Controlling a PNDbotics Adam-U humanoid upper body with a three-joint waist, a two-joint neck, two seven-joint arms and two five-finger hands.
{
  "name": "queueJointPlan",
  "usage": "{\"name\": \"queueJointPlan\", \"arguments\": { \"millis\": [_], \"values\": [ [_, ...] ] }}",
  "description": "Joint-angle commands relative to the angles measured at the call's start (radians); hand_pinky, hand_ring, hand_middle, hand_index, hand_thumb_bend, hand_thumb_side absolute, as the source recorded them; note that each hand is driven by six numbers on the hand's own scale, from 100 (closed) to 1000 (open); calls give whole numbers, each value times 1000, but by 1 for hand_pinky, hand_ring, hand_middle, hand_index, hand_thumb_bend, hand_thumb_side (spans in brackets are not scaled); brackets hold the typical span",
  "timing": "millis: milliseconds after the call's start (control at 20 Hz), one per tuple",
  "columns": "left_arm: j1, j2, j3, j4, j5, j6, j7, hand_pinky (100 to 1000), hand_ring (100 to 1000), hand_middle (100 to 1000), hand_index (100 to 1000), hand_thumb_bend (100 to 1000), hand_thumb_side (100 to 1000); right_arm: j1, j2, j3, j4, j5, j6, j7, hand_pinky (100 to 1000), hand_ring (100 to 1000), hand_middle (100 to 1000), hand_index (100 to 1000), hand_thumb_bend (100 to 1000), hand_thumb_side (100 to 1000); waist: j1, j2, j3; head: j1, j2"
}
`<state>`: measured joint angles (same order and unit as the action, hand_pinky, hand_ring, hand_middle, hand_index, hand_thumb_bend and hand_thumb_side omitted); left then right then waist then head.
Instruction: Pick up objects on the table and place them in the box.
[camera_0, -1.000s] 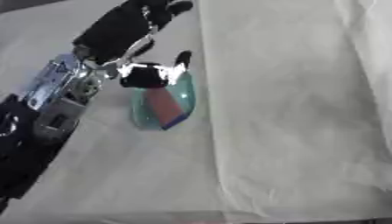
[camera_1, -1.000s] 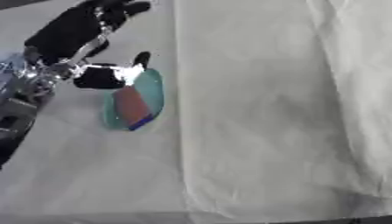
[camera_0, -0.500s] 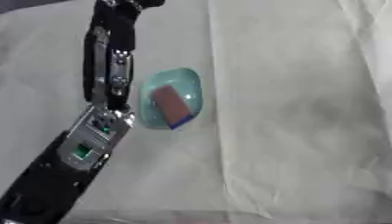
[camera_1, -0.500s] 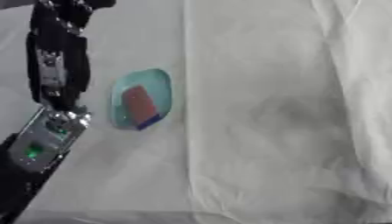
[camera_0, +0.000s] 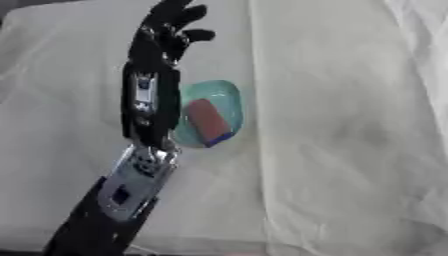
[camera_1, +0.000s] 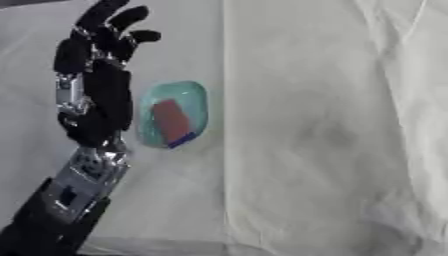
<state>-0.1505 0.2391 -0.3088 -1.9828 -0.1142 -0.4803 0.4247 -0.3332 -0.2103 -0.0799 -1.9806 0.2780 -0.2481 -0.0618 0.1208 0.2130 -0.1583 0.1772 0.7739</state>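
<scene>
Your robot's left hand reached up from the lower left corner across a table draped in a pale cloth, its black and silver forearm slanting up and to the right. The fingers were held out nearly straight and slightly spread, curling only a little at the tips, and they gripped nothing. A teal oval dish lay on the cloth just right of the hand, level with the palm and well short of the fingertips; in the left eye view the hand covered the dish's left edge. A reddish rectangular block with a blue lower corner rested inside the dish, tilted. 1 second before, the fingers had been curled beside the dish's upper left rim with nothing between them; half a second before, the arm already stood stretched out past the dish. The dish itself had not visibly moved on the cloth. Your right hand showed in neither view.
</scene>
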Motion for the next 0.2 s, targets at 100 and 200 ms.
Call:
{"name": "queueJointPlan", "arguments": {
  "millis": [100, 200],
  "values": [
    [-9, -15, -3, -17, -14, 15, -45, 638, 786, 789, 825, 100, 921, -11, 3, 1, -19, 12, -2, 5, 495, 769, 969, 892, 100, 497, -8, -22, 2, 9, -4],
    [-13, -22, -6, -17, -11, 21, -53, 636, 785, 788, 824, 100, 918, -11, 4, 1, -19, 13, 0, 7, 494, 767, 971, 893, 100, 496, -9, -22, 1, 9, -4]
  ]
}}
